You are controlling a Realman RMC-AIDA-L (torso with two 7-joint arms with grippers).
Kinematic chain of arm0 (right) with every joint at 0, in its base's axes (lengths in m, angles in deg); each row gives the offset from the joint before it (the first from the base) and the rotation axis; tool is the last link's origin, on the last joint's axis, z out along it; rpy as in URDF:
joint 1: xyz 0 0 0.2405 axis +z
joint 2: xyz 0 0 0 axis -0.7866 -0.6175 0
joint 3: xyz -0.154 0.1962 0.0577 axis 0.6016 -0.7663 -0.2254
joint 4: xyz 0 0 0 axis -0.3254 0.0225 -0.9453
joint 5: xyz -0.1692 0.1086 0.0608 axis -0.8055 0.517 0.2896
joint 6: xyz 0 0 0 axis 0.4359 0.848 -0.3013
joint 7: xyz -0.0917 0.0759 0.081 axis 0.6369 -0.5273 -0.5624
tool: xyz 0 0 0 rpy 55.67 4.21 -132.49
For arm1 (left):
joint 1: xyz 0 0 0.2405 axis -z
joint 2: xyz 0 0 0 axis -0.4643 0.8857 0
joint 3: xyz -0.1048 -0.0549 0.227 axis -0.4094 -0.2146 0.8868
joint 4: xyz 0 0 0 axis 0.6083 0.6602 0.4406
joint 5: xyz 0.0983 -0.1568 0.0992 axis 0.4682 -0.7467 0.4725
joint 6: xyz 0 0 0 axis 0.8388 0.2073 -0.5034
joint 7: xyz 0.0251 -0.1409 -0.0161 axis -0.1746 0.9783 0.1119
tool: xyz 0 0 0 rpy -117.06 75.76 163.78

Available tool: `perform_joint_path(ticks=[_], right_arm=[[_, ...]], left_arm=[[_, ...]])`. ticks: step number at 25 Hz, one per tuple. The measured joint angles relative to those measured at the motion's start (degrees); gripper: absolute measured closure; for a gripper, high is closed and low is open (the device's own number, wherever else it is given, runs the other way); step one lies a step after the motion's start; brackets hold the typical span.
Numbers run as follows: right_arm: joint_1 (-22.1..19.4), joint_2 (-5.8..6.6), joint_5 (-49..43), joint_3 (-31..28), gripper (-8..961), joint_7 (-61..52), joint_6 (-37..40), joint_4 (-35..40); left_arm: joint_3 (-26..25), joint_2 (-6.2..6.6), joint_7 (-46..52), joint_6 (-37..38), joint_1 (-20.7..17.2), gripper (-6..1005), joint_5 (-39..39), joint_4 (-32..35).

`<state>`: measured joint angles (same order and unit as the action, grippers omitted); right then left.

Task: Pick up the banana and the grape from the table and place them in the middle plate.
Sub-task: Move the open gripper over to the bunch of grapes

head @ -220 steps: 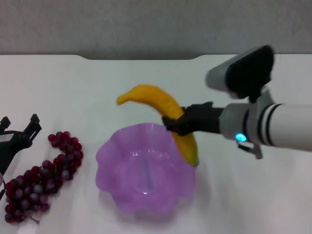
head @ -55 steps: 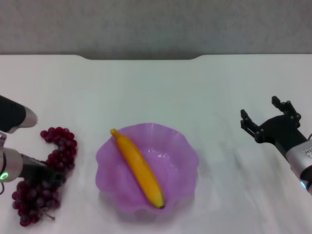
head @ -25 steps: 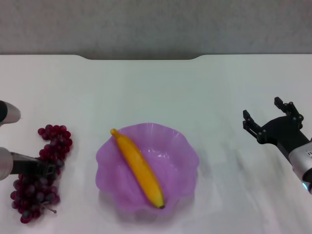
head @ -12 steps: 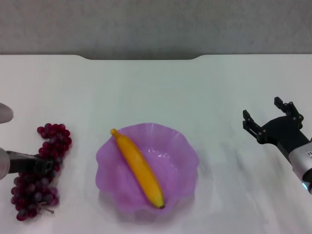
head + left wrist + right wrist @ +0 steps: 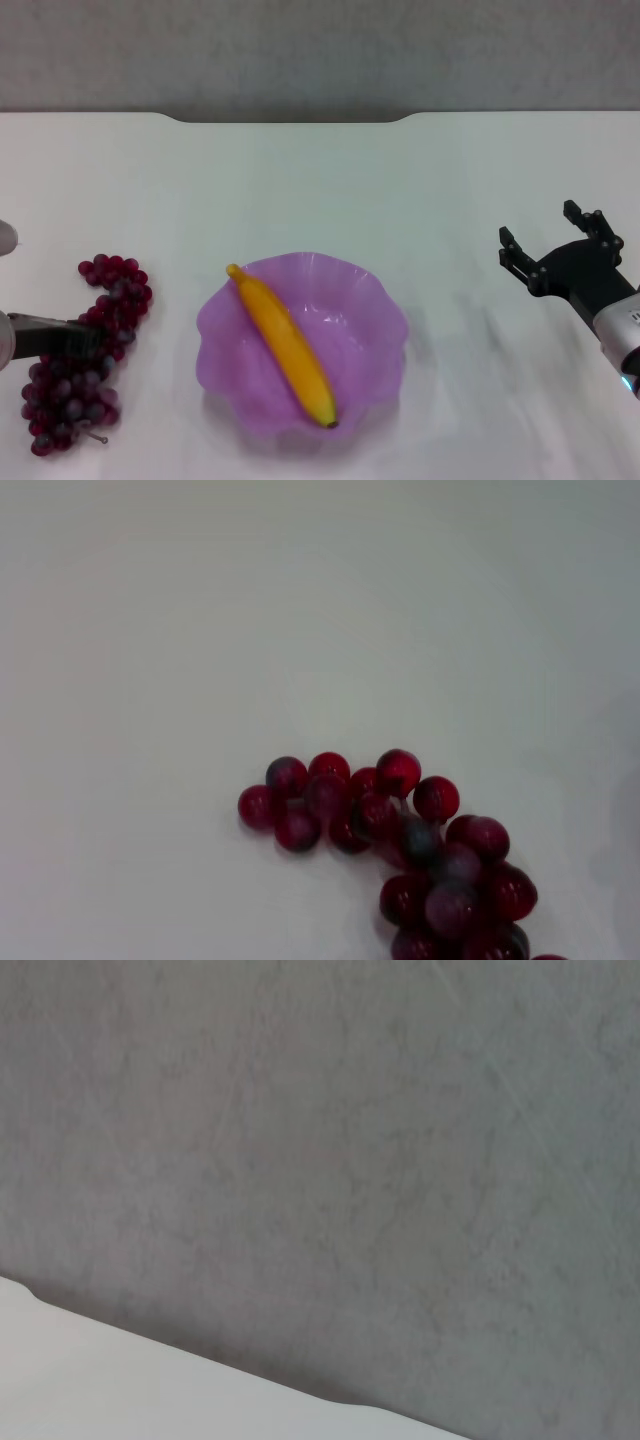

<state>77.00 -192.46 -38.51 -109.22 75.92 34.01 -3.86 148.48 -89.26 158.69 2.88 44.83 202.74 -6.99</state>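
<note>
Across the whole head view, a plain white flat table (image 5: 320, 190) with a notched far edge, backed by a grey wall (image 5: 320, 50). Near the front centre of it, a large translucent purple plastic bowl-like plate (image 5: 375, 320) with a wavy scalloped rim. Inside that plate, lying diagonally from the far left rim toward the near side, a long curved glossy yellow-orange banana (image 5: 286, 345) with a dark tip at its near end. At the right edge, well apart from the plate, the black right gripper (image 5: 558, 250) raised above the table, fingers spread wide, nothing between them. Out to the left of the plate, resting on the table and not touching the rim, a bunch of small round dark red-purple grapes (image 5: 85, 355), a few greyish, with a thin stem poking out at the near end. At the left edge, the dark left gripper (image 5: 85, 340) reaching in level across the middle of the bunch, tips buried among the berries; impossible to tell whether clenched or released. In the left wrist view, only the end of the grape bunch (image 5: 400, 850) on bare white tabletop (image 5: 250, 630). In the right wrist view, only grey wall (image 5: 320, 1160) above a sliver of white table edge (image 5: 80, 1380).
</note>
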Motion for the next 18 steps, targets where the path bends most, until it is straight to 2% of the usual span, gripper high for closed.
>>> perform_joint_path(ticks=[18], right_arm=[[0.0, 0.06, -0.23, 0.22, 64, 0.0, -0.01, 0.0]], left_arm=[[0.12, -0.13, -0.71, -0.95, -0.02, 860, -1.77, 0.0]])
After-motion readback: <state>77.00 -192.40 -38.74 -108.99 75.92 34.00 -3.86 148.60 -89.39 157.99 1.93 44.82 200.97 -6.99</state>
